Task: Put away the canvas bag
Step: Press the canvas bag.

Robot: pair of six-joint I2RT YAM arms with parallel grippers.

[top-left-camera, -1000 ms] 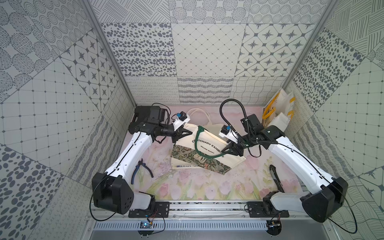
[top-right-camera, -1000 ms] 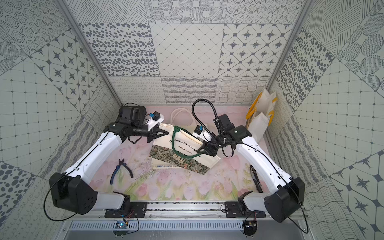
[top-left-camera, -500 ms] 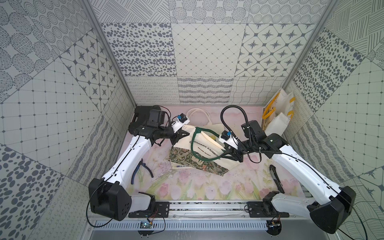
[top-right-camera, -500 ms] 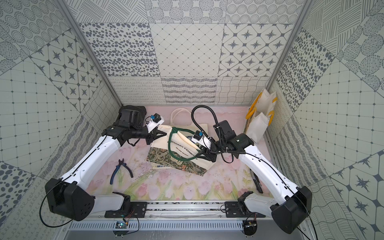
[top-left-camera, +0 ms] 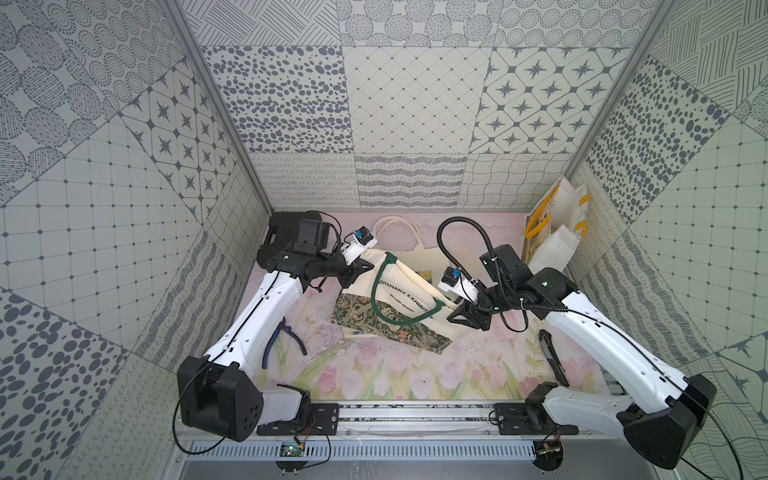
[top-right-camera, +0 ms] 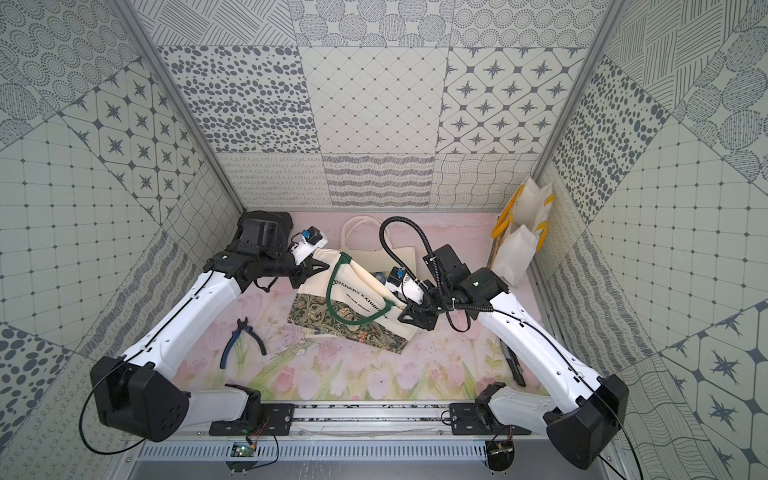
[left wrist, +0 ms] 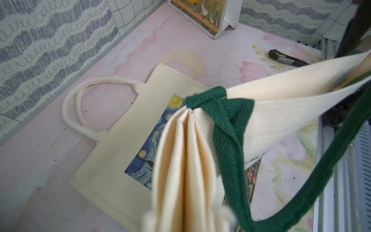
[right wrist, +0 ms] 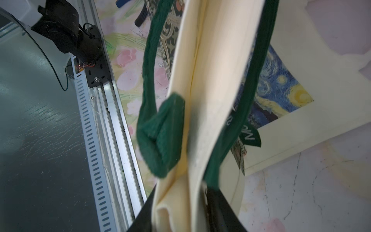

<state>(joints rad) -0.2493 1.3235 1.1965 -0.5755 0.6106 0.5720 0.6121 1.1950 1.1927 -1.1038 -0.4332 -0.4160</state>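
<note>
The canvas bag (top-left-camera: 409,297) is cream with green handles and dark lettering, and a floral panel lies along its bottom. It hangs partly lifted between my two arms in both top views, its lower part on the floor. My left gripper (top-left-camera: 365,266) is shut on the bag's far left top corner, where folded cream layers (left wrist: 186,160) bunch between blurred fingers. My right gripper (top-left-camera: 452,318) is part open around the opposite top corner, with cream cloth (right wrist: 180,200) between its dark jaws. A green handle (right wrist: 160,136) loops beside it.
A second cream tote (left wrist: 120,140) with a starry blue print lies flat under the lifted bag. Paper bags with yellow handles (top-left-camera: 555,232) stand in the back right corner. Blue-handled pliers (top-left-camera: 286,336) lie front left, and a box cutter (top-left-camera: 550,357) lies front right.
My right gripper has shifted a little toward the front with its corner of the bag. My left gripper has edged slightly left. The bag's top edge now stretches straighter between them.
</note>
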